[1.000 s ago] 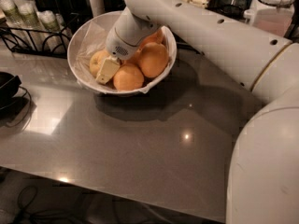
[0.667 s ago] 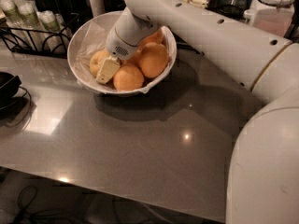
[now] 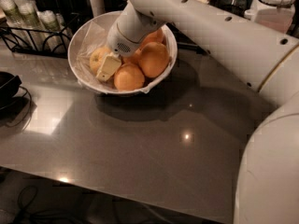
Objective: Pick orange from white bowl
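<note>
The white bowl (image 3: 79,36) stands at the back left of the grey table, lined with crinkled clear plastic. It holds a pale yellowish orange (image 3: 97,57) on its left side and several deeper-orange oranges (image 3: 153,59) to the right. My gripper (image 3: 105,69) reaches down into the bowl from the right. It sits right at the pale orange, between it and a deeper orange (image 3: 128,77) at the front. The wrist hides part of the back oranges.
A black wire rack (image 3: 28,36) with pale cups stands left of the bowl. A black object with cables (image 3: 8,90) lies at the left edge. A white lidded jar (image 3: 271,6) stands at the back right. My white arm (image 3: 261,78) spans the right side.
</note>
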{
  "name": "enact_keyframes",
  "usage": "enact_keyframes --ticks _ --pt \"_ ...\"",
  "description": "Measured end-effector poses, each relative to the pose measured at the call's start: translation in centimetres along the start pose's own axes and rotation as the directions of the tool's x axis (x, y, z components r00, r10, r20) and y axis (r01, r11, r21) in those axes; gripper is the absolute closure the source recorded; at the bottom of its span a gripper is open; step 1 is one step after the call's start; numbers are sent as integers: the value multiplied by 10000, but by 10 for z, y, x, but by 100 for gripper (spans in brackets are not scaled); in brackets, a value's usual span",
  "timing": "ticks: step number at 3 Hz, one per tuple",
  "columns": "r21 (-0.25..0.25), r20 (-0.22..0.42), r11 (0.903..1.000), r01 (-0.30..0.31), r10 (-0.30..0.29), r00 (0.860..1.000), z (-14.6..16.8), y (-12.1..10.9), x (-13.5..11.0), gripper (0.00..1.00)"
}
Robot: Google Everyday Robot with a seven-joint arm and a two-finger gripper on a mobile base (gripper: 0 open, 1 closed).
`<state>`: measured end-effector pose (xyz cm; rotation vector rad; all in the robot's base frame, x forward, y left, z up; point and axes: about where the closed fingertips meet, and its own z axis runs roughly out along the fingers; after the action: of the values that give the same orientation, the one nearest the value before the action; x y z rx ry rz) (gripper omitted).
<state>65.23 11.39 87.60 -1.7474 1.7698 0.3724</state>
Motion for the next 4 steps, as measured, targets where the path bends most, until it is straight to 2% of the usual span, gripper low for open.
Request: enact_keyframes --ticks 2,3,4 --pt "566 1104 9981 247 -309 9934 -54 -4 -3 100" --pt "527 1965 9980 361 -458 9794 -85 -8 1 100" --pt "291 3044 9958 864 -912 9482 -111 -8 -9 100"
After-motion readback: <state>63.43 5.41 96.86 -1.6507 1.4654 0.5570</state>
